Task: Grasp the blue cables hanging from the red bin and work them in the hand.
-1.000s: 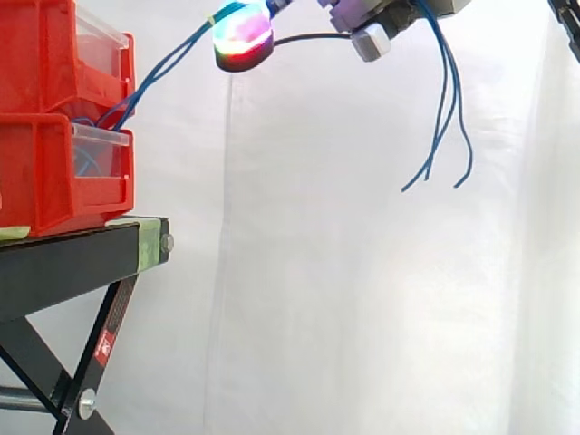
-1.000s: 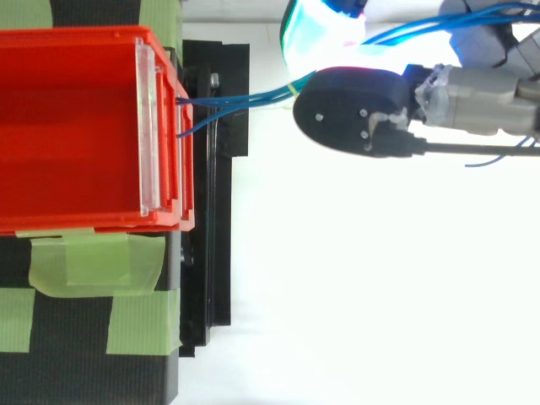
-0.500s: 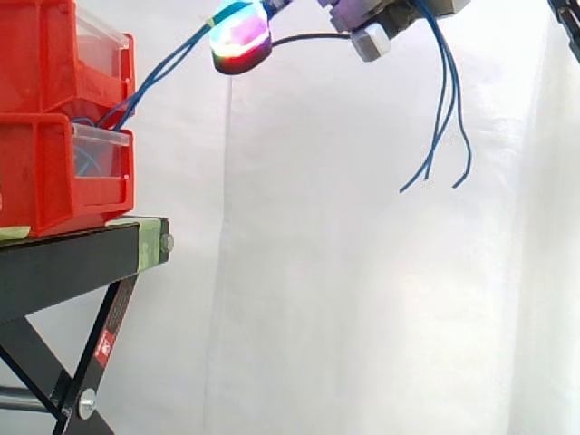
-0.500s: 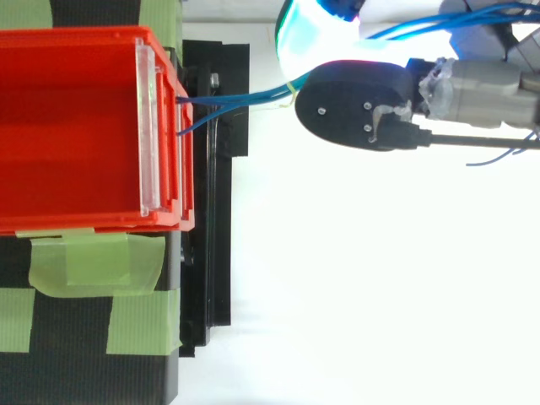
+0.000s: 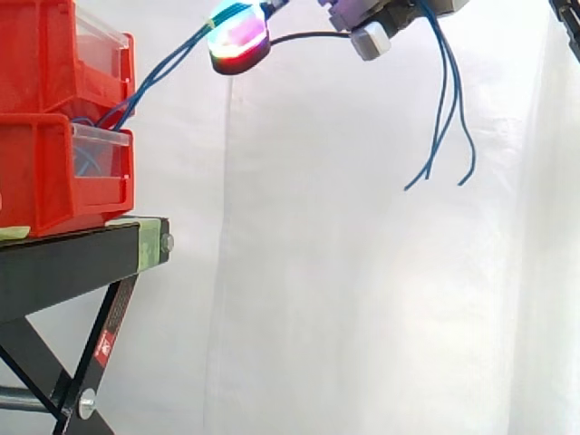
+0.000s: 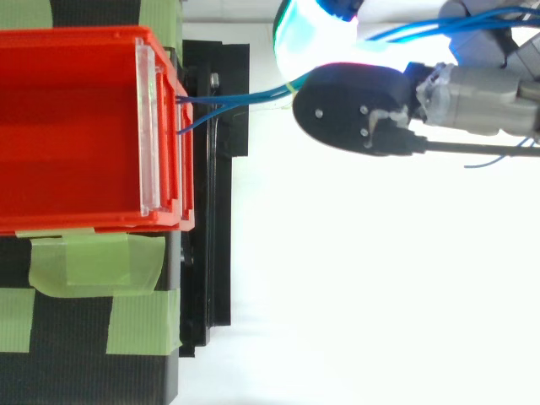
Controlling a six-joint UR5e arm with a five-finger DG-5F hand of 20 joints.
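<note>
Thin blue cables (image 5: 159, 71) rise from the lower red bin (image 5: 50, 172) up to the right into my hand (image 5: 362, 27) at the top of the side view. Their free ends (image 5: 444, 118) dangle down from the hand's right part. From above, the cables (image 6: 236, 99) leave the bin's front and run under a black fingertip pad (image 6: 350, 105) that glows cyan and red. The hand (image 6: 472, 84) is curled round the cables.
Two red bins are stacked, the upper one (image 6: 76, 126) open on top, on a black stand (image 5: 82, 258) with green tape patches (image 6: 93, 261). A white curtain hangs behind. Free room lies right of the stand.
The hand stays almost still. The dangling cable ends swing a little. The hold on the cables is unchanged.
</note>
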